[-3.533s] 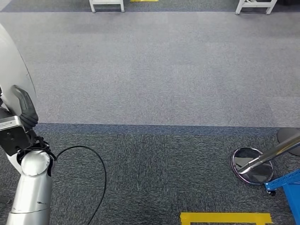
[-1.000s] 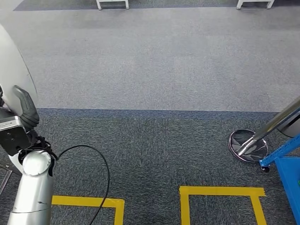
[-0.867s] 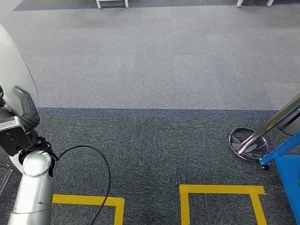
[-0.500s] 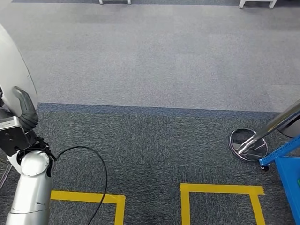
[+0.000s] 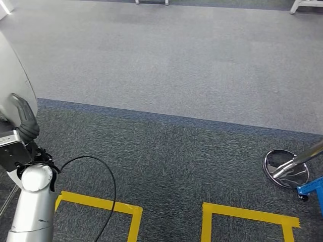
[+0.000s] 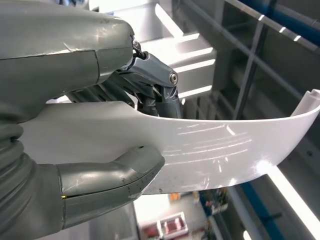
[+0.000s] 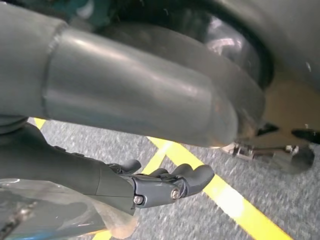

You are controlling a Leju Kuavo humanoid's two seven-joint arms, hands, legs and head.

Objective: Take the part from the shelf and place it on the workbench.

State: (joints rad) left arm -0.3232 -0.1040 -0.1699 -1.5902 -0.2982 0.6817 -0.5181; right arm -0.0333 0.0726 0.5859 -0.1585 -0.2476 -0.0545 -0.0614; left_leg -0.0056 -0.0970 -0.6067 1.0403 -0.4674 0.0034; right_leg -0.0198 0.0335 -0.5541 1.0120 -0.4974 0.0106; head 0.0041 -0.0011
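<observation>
The part is a white, curved, glossy panel (image 5: 13,83) at the far left of the head view, held up by my left hand (image 5: 23,121), whose dark fingers lie against its face. In the left wrist view the same panel (image 6: 226,150) runs between the grey thumb (image 6: 113,175) and the darker fingers (image 6: 154,82), clamped from both sides. My right hand (image 7: 166,182) hangs low over the carpet with nothing in it, its fingers stretched out and slightly curled. No shelf or workbench shows in these views.
Grey carpet lies ahead, with yellow tape squares (image 5: 249,214) on the floor near my feet. A chrome round base with a slanted pole (image 5: 286,168) and a blue cart corner (image 5: 313,187) stand at the right. A black cable (image 5: 108,184) loops from my left arm. White furniture legs (image 5: 151,2) stand far ahead.
The whole view has shifted as the camera moved: yellow tape squares came into sight and the chrome base slid right. My left hand keeps its hold on the white panel.
</observation>
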